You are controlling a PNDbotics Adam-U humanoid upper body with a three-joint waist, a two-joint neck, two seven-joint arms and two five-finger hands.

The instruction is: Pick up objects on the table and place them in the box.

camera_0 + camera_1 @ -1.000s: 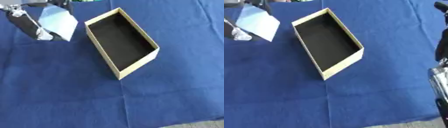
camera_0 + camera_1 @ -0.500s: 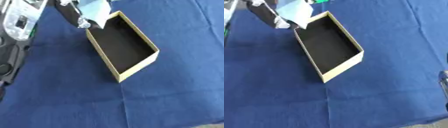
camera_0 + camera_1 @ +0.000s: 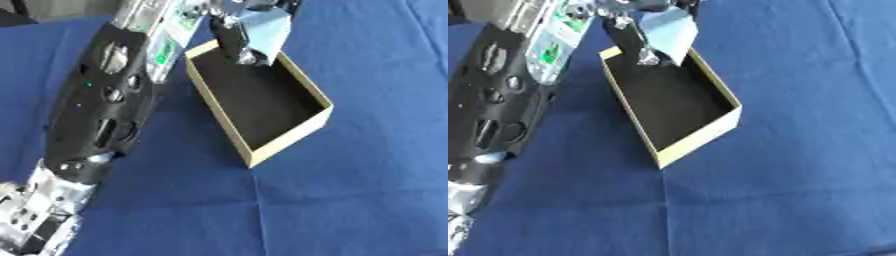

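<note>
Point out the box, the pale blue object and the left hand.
box [image 3: 285, 142], left eye view, on its near tan wall.
pale blue object [image 3: 267, 31], left eye view, on its flat face.
left hand [image 3: 633, 42], right eye view, on a finger.

Box [image 3: 262, 100] interior bare — near end open from above; left arm [image 3: 105, 105] crowds box's left side.

Creased blue tablecloth [image 3: 350, 200]; perhaps grey floor beyond.
</note>
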